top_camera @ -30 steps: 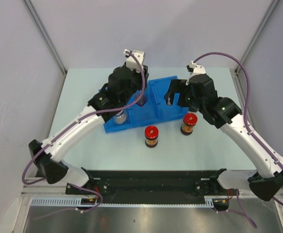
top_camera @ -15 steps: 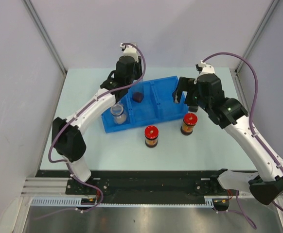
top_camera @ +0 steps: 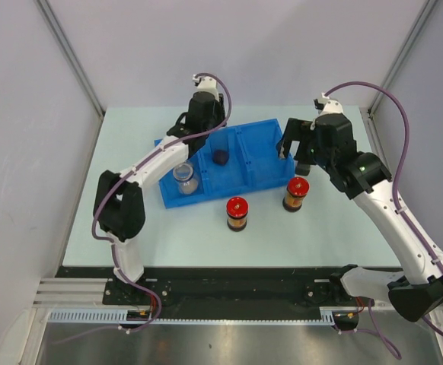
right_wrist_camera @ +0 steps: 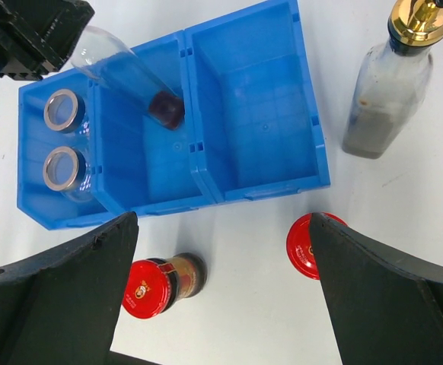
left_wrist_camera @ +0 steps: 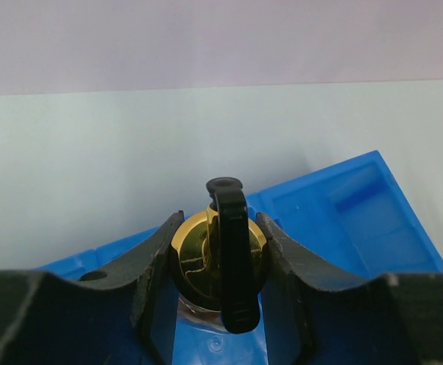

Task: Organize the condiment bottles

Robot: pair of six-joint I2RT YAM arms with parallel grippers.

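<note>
1. Our left pincer is clamped on the gold spout of one tall bottle. The bottle is upright, with its dark base low in the middle compartment of the blue tray.
2. We judge the step in hand to be standing this bottle in that compartment. We should keep the bottle upright, lower it until the base sits flat, and only then part the fingers.
3. We must steer clear of the divider walls and the two short jars in the end compartment beside it.
4. Our right pincer hovers above with its jaws wide apart, holding nothing.
5. The second tall bottle stands on the table outside the tray, and two red-lidded jars wait just in front of it.
</note>
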